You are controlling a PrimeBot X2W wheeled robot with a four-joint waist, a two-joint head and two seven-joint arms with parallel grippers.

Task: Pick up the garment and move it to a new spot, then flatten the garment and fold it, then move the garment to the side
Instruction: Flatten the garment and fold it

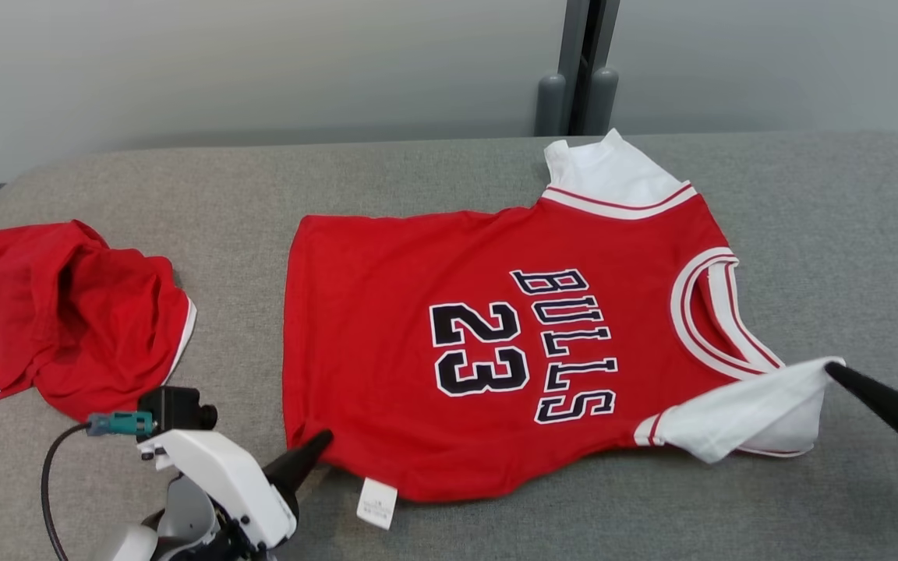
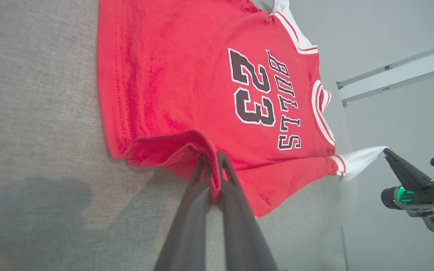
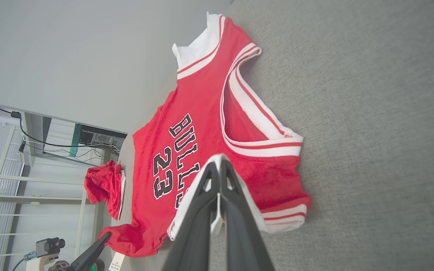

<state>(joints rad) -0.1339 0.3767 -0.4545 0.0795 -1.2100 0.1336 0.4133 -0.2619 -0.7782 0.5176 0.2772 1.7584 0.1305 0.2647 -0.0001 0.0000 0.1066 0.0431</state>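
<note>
Both arms (image 1: 215, 483) low; jaws tight on jersey (image 1: 433, 312)

A jersey (image 1: 387, 312) and shorts (image 1: 67, 312) lie on the grey surface (image 1: 449, 175).

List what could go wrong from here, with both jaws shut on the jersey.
1. The right jaws pinch only the edge of the white sleeve; lifting could let it slip free and drop that side of the jersey.
2. The left jaws hold a small bunch of hem near one corner; pulling may wrinkle rather than flatten the cloth.
3. The red shorts lie close on the left; a leftward drag might sweep into them.
</note>
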